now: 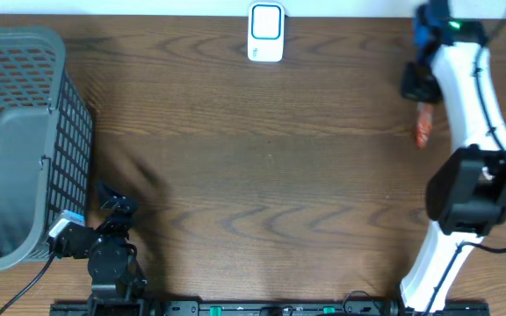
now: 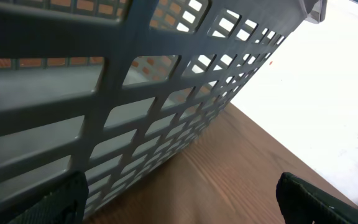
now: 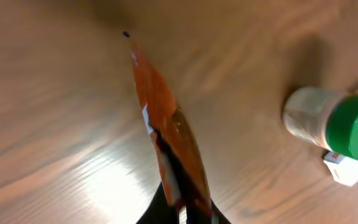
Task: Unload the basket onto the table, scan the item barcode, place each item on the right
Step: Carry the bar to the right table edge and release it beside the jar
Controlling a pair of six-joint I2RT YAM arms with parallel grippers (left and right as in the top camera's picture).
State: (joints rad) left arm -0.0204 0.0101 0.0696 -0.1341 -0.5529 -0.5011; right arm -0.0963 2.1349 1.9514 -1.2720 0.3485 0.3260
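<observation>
Wood-grain table [image 1: 262, 158] before you: your left gripper [image 2: 185, 208], nearer than the scanner [image 1: 265, 32] and well to its left, gapes wide beside the grey basket [image 2: 135, 93]. Right of the scanner, your right gripper [image 3: 182, 210] pinches the slim orange packet [image 3: 166, 124] (glossy, white-streaked).

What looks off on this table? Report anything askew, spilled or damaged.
Nothing spilled or broken. The one oddity: the right gripper pinches the orange packet by one end, so it shows edge-on in the wrist view, and it is well away from the white scanner. The grey basket looks intact.
</observation>
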